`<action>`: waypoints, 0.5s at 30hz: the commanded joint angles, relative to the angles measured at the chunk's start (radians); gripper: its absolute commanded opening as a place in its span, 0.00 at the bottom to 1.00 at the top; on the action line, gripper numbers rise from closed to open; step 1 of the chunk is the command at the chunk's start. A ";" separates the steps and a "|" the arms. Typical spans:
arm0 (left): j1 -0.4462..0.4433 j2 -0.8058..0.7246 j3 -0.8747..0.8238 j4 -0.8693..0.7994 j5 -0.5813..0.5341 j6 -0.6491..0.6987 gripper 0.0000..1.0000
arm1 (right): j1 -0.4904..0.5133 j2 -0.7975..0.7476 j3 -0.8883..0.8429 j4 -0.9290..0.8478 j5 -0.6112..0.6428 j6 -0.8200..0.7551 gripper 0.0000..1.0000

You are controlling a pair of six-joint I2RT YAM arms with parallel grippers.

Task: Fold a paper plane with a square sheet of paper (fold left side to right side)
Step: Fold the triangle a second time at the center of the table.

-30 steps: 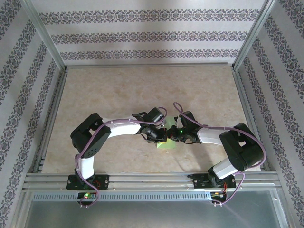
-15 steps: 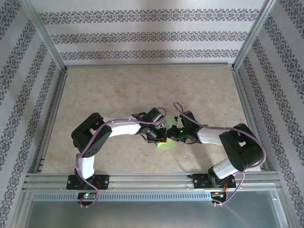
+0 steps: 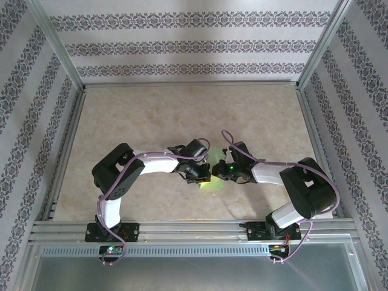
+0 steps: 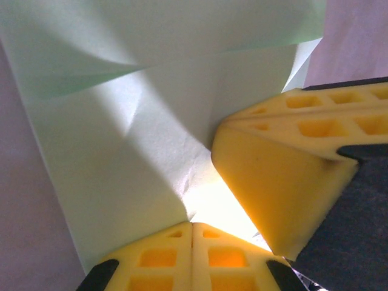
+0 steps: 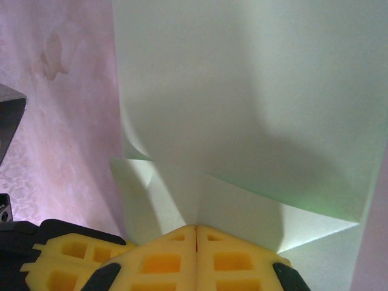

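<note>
So both arms meet nose to nose a bit toward 6 o'clock from the middle of the table (image 3: 151, 121), left coming in from 9 o'clock and right from 3 o'clock. The square sheet of paper (image 3: 213, 185) sits right under where they meet, with a pale green bit poking out at 6 o'clock. It's already partly folded. You can see flaps and creases from the wrist cams, but I honestly can't call its long axis from above. Neither arm is nearer, they're both on it. The left gripper (image 4: 192, 233) is fully closed, tips down on the paper, which spreads away toward 12 o'clock in its view. Same for the right gripper (image 5: 196, 233), jaws together and touching the sheet. Can't tell if either has a layer nipped. My guess is the left one has to sweep its side toward 3 o'clock.
</note>
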 commanded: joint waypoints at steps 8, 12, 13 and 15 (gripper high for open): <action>0.012 -0.044 -0.093 -0.044 -0.040 -0.003 0.00 | 0.009 0.050 -0.022 -0.083 0.049 -0.026 0.00; 0.014 -0.072 -0.122 -0.060 -0.047 -0.002 0.00 | 0.008 0.056 -0.021 -0.083 0.053 -0.029 0.00; 0.013 -0.078 -0.127 -0.062 -0.050 -0.003 0.00 | 0.008 0.058 -0.019 -0.083 0.052 -0.028 0.00; 0.014 -0.084 -0.134 -0.066 -0.049 -0.003 0.00 | 0.008 0.060 -0.018 -0.084 0.052 -0.030 0.00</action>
